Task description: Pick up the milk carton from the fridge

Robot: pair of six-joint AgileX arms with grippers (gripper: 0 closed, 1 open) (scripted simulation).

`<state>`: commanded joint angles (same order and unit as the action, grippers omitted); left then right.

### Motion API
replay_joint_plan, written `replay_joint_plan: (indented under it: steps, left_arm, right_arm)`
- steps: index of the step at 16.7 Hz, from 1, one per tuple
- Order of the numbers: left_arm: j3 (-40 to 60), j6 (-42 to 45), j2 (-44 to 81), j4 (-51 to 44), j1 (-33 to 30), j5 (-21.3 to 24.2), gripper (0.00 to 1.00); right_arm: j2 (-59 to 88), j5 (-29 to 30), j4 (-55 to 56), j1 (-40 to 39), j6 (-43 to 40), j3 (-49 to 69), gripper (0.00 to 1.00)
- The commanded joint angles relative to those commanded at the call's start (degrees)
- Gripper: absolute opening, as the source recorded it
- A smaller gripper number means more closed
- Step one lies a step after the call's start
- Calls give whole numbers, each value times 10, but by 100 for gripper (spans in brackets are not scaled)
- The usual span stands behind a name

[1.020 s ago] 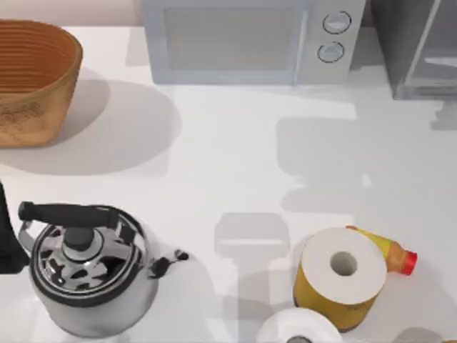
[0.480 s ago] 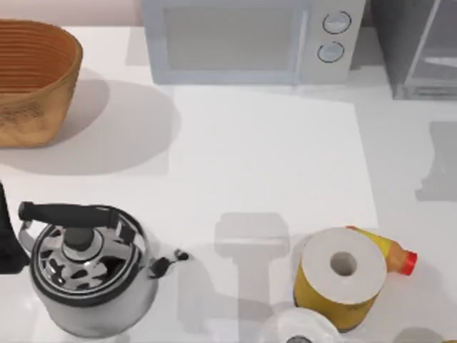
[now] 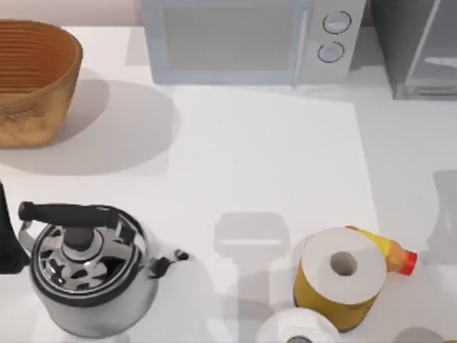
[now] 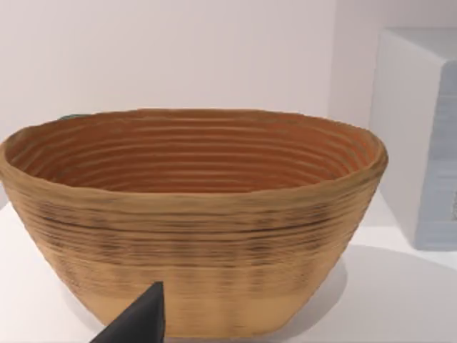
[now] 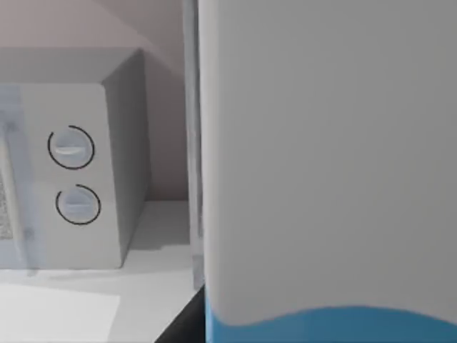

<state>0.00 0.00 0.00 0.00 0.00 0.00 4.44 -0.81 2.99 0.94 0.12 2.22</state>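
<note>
White tabletop (image 3: pixel 250 157) runs back to a pale wall. Along that back edge stand a microwave (image 3: pixel 243 43) and, at the far right corner, the fridge (image 3: pixel 410 50). A basket (image 3: pixel 28 78) sits at the far left, a kettle (image 3: pixel 89 275) at the near left, and a paper roll (image 3: pixel 343 275) with a yellow bottle (image 3: pixel 393 254) just behind it at the near right.

The carton (image 5: pixel 328 143) is right up against the right wrist camera, a white face with a blue panel at one edge. A grey upright strip of fridge frame is beside it, and the microwave dials are farther off. I cannot tell whether the right gripper is closed on the carton or apart around it.

The step in hand looks like carrying the carton away from the fridge. Done well, that means a firm squeeze on the flat sides and the carton kept upright. It is already out past the frame and should be held steady, as a knock could twist it loose.

The left gripper (image 4: pixel 136 321) is parked at the table's left, facing the basket. I cannot tell its state.
</note>
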Motion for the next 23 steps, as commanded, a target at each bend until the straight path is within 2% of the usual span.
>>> replay_joint_plan:
  steps: [3, 11, 15, 23]
  left_arm:
    - [0, 0, 0, 0, 0, 0, 100]
    - [0, 0, 0, 0, 0, 0, 100]
    - [0, 0, 0, 0, 0, 0, 100]
    - [0, 0, 0, 0, 0, 0, 100]
  right_arm:
    - [-42, 8, -28, -9, -1, -21, 0]
    - [-24, -8, -10, -5, 0, -20, 0]
    - [84, -82, 100, 12, -1, -12, 0]
    - [497, -316, 486, 61, 11, -1, 0]
